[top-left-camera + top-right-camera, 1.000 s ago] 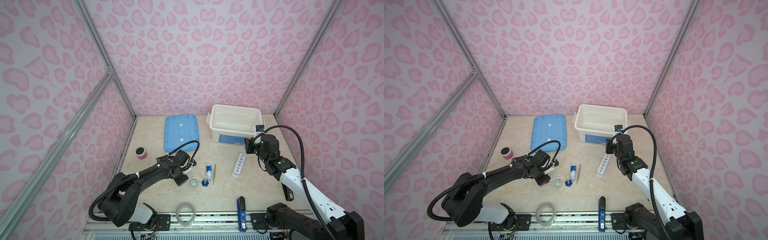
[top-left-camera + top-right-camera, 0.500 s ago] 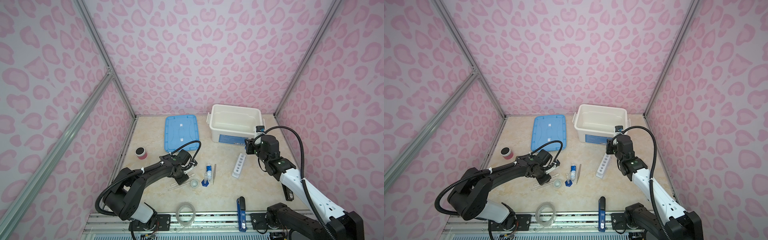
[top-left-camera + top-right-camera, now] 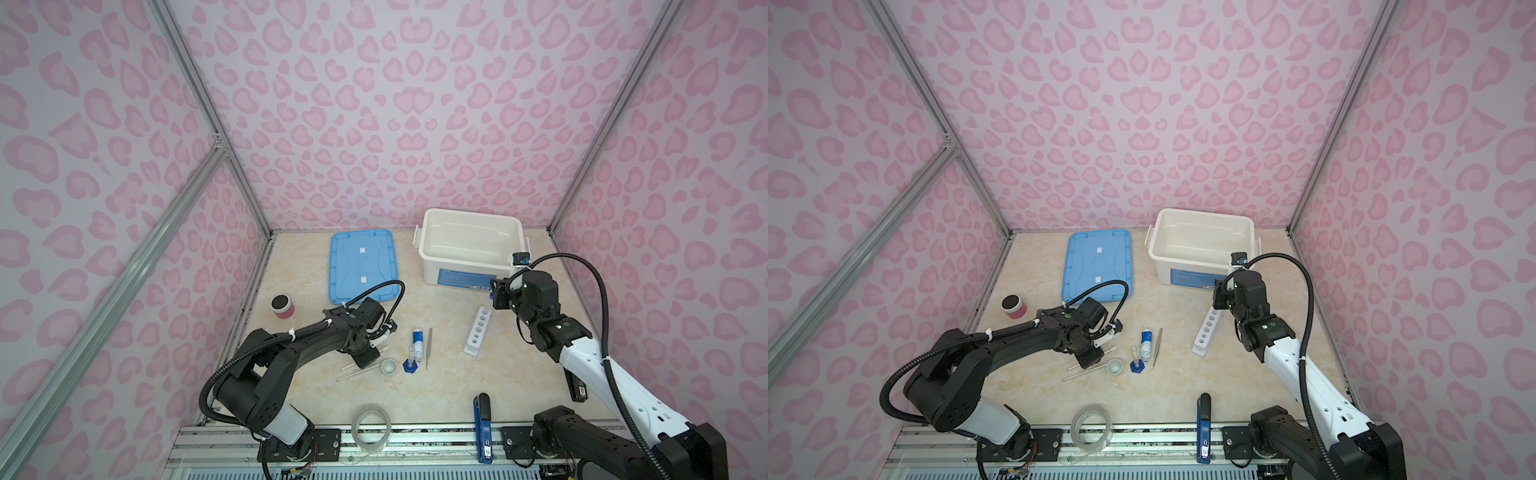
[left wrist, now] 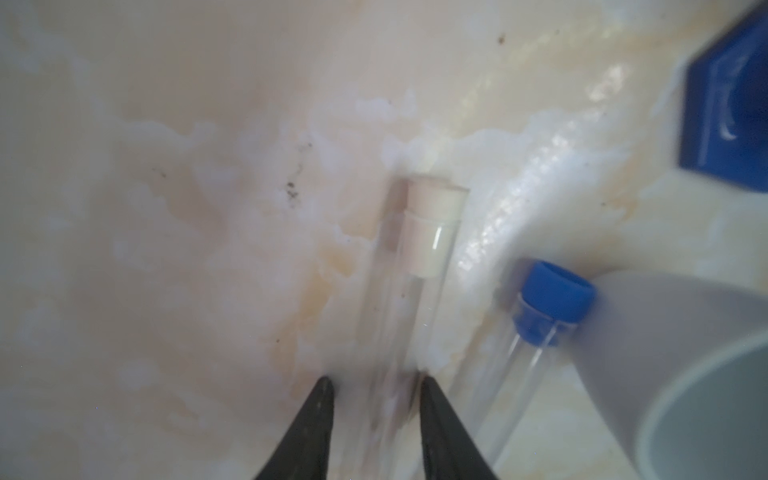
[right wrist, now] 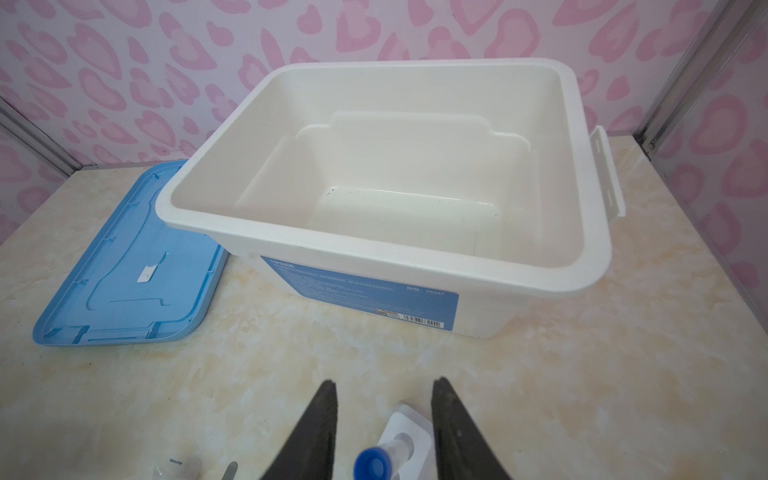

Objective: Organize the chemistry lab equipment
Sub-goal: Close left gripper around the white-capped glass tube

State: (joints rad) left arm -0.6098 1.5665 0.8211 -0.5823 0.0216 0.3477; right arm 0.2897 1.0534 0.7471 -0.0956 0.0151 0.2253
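Observation:
Two clear test tubes lie on the table. My left gripper (image 4: 377, 386) (image 3: 365, 360) is low over them and open, its jaws standing on either side of the white-capped tube (image 4: 424, 232), with a gap still showing. The blue-capped tube (image 4: 548, 299) lies beside it, against the small white dish (image 3: 389, 366). Right of the dish are the blue-based cylinder (image 3: 410, 366), the white bottle (image 3: 417, 343) and the metal tweezers (image 3: 429, 347). My right gripper (image 5: 382, 388) (image 3: 496, 298) hangs open over the far end of the white rack (image 3: 478, 332), where another blue-capped tube (image 5: 374, 465) stands in a hole.
The empty white bin (image 3: 469, 214) stands at the back, its blue lid (image 3: 361, 266) flat to its left. A red jar (image 3: 282, 306) sits near the left wall. The tape roll (image 3: 371, 428) and blue stapler (image 3: 482, 424) lie at the front edge.
My left gripper's jaws have drawn closer together around the white-capped tube, and that arm has shifted slightly. The right arm has not moved.

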